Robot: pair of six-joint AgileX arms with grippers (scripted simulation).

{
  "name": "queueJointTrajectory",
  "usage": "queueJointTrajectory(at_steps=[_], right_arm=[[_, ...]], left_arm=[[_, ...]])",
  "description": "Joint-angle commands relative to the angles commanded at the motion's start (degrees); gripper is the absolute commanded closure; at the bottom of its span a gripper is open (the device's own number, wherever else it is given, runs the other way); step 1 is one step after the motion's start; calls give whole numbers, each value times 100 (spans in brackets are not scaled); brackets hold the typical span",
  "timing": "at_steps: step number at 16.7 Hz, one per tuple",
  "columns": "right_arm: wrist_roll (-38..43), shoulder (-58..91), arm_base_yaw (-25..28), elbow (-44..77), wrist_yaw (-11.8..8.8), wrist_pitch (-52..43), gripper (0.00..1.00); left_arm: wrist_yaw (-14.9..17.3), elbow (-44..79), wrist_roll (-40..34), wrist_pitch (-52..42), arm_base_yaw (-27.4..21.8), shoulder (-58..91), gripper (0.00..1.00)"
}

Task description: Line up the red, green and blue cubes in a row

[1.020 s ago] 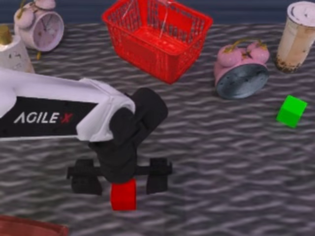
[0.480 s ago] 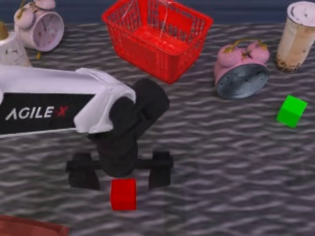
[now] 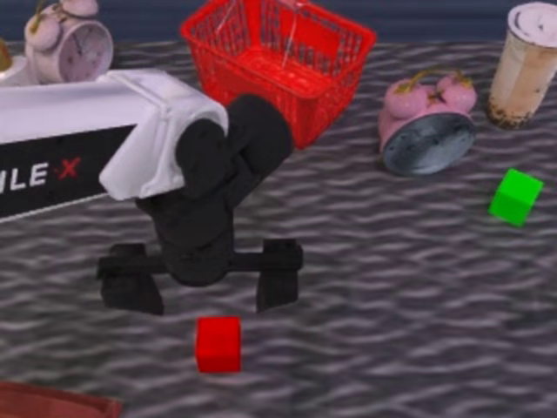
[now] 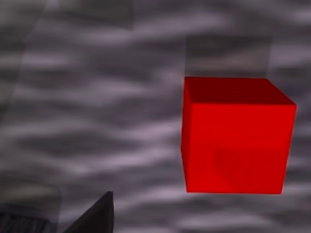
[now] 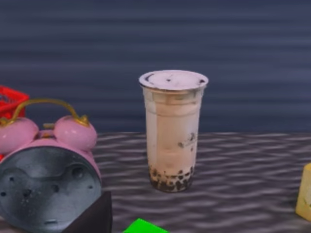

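My left gripper hangs with fingers spread apart just behind the small solid red cube, not touching it. The small green cube sits well right of it on the bench.

Red cube front-left, green cube far right.

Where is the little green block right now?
In the top view, the green cube sits alone at the table's right side, just below the milk tea cup and right of the tipped pink alarm clock.

The grey rippled table bears a red cube at six o'clock. A green cube sits at three, a red wire basket at twelve.
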Motion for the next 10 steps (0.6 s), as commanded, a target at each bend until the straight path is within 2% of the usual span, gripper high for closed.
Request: queueJointTrajectory(at_steps=[5, 10], right_arm=[[-181, 350, 37, 349, -18, -241, 0], [-985, 2154, 128, 2078, -22, -1329, 0]], left_arm=[[-15, -299, 26, 206, 147, -309, 0], [-62, -1534, 216, 1065, 936, -1967, 0]])
